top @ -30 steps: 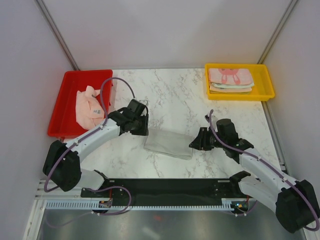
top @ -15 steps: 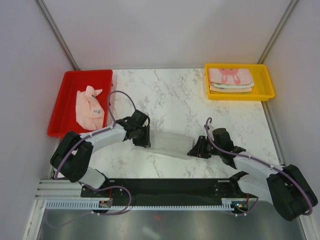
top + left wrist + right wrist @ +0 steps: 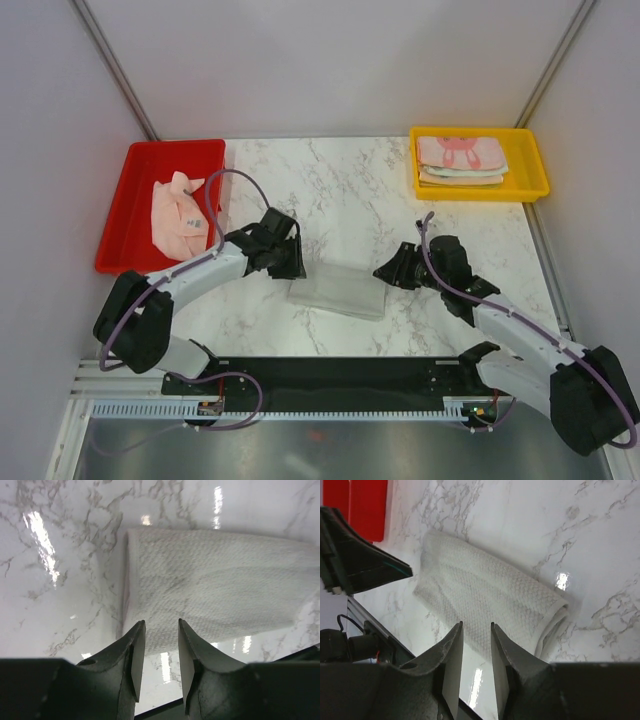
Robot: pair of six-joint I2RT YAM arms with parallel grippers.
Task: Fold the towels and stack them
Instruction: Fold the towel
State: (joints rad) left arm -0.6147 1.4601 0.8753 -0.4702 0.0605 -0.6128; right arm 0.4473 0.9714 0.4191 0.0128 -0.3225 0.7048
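Fingers (image 3: pixel 137 652) on my left gripper (image 3: pixel 161 647) and right gripper (image 3: pixel 476 650) are slightly parted, empty. I reckon the folded pale waffle-weave towel (image 3: pixel 338 290) needs stacking in the yellow plastic tray (image 3: pixel 541 178); the crumpled pink towel (image 3: pixel 178 215) isn't folded yet.

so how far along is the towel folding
Done: a stack of folded towels sits in the yellow tray. In hand: a pale towel lies folded on the table, both arms' jaws open at its ends, gripping nothing. Left: move it to the stack, then fold the crumpled pink towel in the red tray.
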